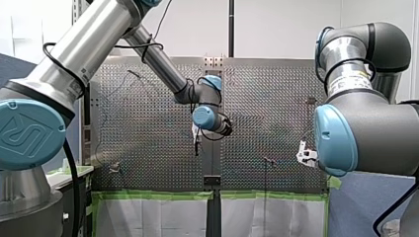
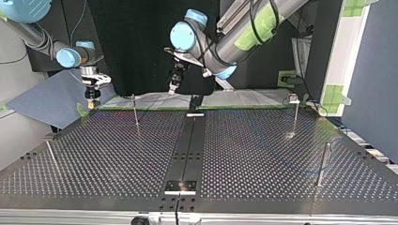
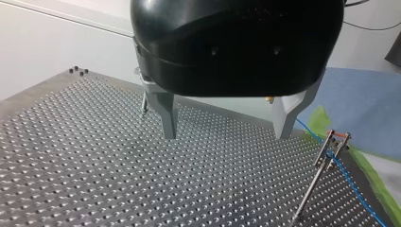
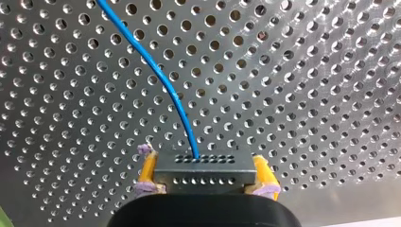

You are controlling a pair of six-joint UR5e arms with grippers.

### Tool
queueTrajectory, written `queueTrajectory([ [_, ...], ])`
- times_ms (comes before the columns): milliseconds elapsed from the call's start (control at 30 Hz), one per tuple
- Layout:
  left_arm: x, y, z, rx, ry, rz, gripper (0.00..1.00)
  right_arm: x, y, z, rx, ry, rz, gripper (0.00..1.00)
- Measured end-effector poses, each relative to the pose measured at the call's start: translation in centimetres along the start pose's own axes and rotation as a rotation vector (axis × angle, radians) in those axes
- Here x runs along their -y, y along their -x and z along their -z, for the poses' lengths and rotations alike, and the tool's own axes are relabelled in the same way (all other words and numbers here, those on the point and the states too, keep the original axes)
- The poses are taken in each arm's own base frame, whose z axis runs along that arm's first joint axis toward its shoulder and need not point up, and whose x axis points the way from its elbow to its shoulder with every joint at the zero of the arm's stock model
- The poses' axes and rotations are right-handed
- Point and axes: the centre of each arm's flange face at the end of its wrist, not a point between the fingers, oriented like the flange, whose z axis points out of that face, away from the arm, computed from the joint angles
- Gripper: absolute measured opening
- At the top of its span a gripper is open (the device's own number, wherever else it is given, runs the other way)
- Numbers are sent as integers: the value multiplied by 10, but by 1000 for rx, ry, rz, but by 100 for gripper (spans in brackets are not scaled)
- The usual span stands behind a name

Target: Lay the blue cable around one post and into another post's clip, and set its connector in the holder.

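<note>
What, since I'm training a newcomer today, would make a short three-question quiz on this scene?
1. True or false: my left pincer is open and holds nothing.
2. Where is the connector? A: in my left pincer. B: clamped in my right pincer. C: in neither.
3. Fill in: the cable leaving the connector is ___.
Key: 1 true; 2 B; 3 blue.

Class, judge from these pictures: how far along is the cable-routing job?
Done: the blue cable already appears to run through one post's clip. In hand: my right pincer grips the connector over the perforated table; my left pincer hangs open, empty. Left: setting the connector in its holder, which I cannot pick out. Whether the cable rounds another post, I cannot tell.
</note>
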Motion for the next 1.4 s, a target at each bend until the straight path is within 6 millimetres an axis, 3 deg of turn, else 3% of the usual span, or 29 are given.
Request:
queueTrajectory([
  [1033, -65, 69, 71, 248, 74, 114, 100, 8, 3, -2, -4, -14, -2, 0],
  [1400, -103, 93, 90, 352, 65, 131, 100, 9, 4, -2, -7, -16, -1, 0],
])
